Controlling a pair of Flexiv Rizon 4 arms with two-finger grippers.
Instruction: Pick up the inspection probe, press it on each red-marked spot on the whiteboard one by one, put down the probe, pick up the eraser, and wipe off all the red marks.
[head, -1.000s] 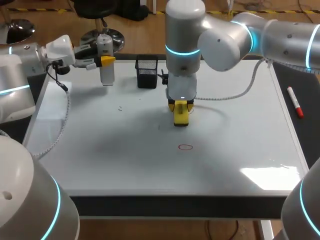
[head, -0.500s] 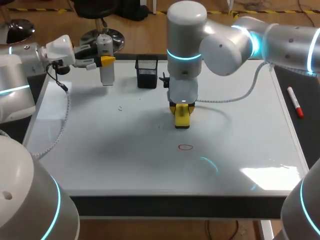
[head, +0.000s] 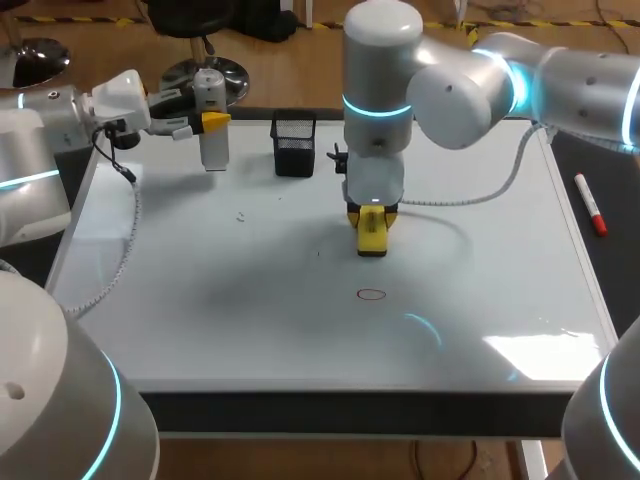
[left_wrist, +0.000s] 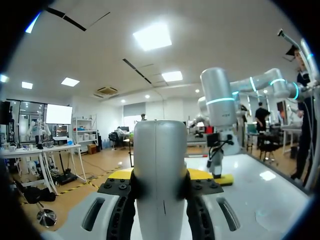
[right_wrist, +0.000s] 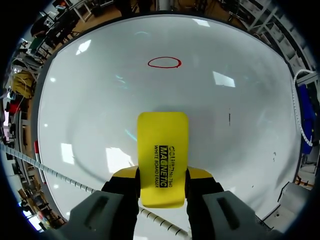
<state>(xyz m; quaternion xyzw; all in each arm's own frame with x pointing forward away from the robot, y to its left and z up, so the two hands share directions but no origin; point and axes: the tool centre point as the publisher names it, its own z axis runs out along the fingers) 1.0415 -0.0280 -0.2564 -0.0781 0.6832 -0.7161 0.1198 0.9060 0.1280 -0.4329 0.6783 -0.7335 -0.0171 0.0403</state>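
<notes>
A white cylindrical inspection probe (head: 211, 125) hangs upright over the whiteboard's far left corner, with my left gripper (head: 203, 122) shut on it. In the left wrist view the probe (left_wrist: 160, 165) fills the gap in that gripper (left_wrist: 160, 186). My right gripper (head: 372, 215) is shut on a yellow eraser (head: 372, 234) low over the middle of the whiteboard (head: 200, 300). One red oval mark (head: 371, 294) lies a little nearer the front edge. In the right wrist view the eraser (right_wrist: 163, 150) sits in the gripper (right_wrist: 162, 180), and the red mark (right_wrist: 164, 62) is ahead of it.
A black mesh holder (head: 294, 146) stands at the whiteboard's back edge, between the two grippers. A red marker pen (head: 590, 203) lies on the dark strip right of the board. A few small dark flecks (head: 241, 215) dot the board's left half.
My right arm has shifted slightly to the right with the eraser in its gripper. The left arm and the probe have stayed where they were.
</notes>
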